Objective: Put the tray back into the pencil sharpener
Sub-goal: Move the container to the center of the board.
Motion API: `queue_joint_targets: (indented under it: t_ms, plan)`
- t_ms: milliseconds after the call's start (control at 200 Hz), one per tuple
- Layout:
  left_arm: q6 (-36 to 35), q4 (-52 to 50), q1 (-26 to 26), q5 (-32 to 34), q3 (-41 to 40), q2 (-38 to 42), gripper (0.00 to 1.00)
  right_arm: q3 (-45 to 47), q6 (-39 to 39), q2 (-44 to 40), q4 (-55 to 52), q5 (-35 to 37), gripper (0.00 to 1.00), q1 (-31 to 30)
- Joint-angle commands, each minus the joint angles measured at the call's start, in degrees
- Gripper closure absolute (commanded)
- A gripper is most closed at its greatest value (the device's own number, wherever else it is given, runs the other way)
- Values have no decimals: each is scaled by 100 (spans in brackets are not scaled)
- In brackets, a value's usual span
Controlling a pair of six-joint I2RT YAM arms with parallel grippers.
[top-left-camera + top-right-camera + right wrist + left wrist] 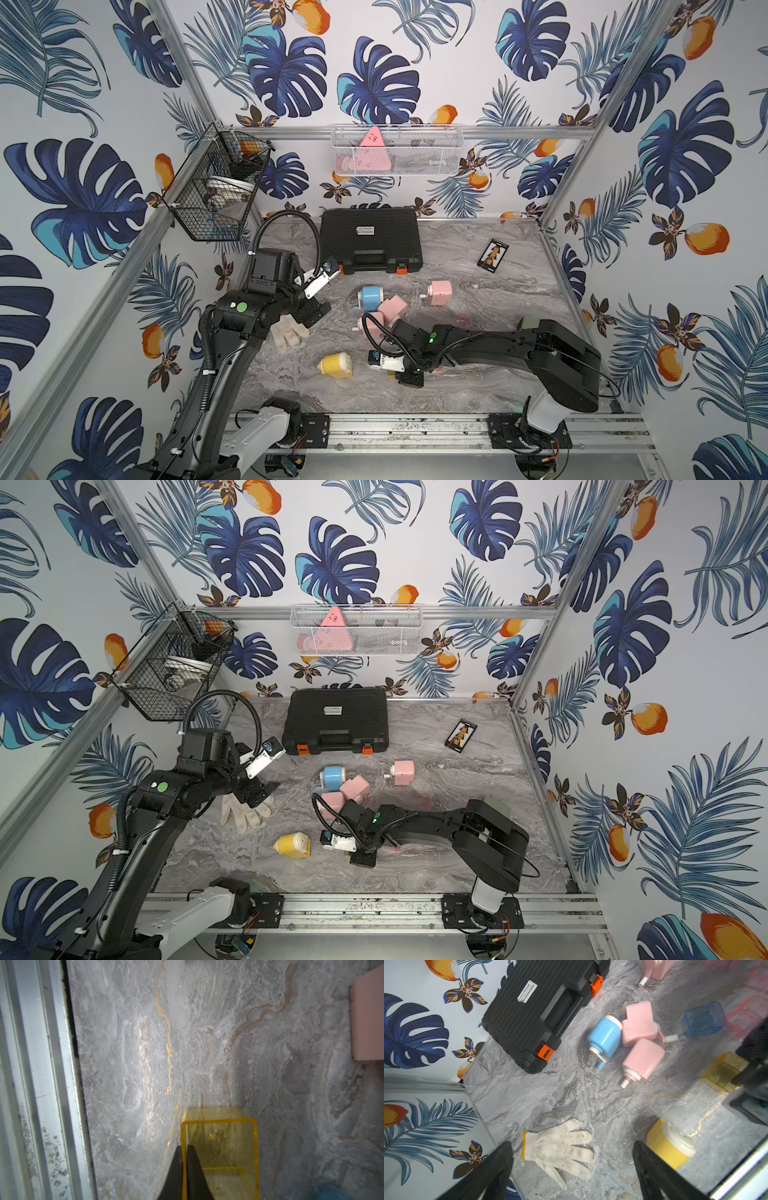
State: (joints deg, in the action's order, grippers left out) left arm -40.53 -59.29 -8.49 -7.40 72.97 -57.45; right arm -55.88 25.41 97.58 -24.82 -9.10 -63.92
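Tray (228, 1136), yellow: one wall pinched by right gripper (184, 1148), right arm (490, 347) stretched low; left gripper (571, 1142) (jaws wide) raised over glove (560, 1151).

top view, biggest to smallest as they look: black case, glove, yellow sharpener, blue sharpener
black case
white glove, partly hidden
yellow sharpener and blue sharpener: look alike, unranked

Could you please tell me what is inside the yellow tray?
One jaw of the right gripper stands inside the tray, pinching its wall, beside a few small specks. The end nearest the wrist runs out of frame, so anything there is unseen.
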Motion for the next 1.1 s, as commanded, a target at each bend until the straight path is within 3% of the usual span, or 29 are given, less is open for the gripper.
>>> queue_joint_targets:
  t_ms: [0, 310, 375, 485, 641, 831, 1096]
  plan:
    - [-453, -878, -43, -447, 161, 65, 5, 122, 126, -95, -263, 51, 97, -6]
    - [-1166, -2079, -124, -934, 70, 208, 5, 668, 35, -609, -472, 189, 97, -7]
    - [-1319, -2249, -127, -985, -37, 203, 6, 683, -13, -626, -417, 224, 90, -6]
    - [-1466, -2371, -135, -1185, -181, 208, 7, 629, -154, -743, -270, 259, 70, -6]
    - [-1535, -2334, -195, -1396, -512, 156, 8, 665, -437, -1209, 115, 234, 56, -6]
    - [-1710, -2353, -312, -1308, -920, 11, 9, 997, -1151, -2099, 1081, 440, 50, -9]
    - [-1924, -1798, -363, -1396, -1729, -69, 15, 1497, -2093, -3170, 1731, 1544, 48, -6]
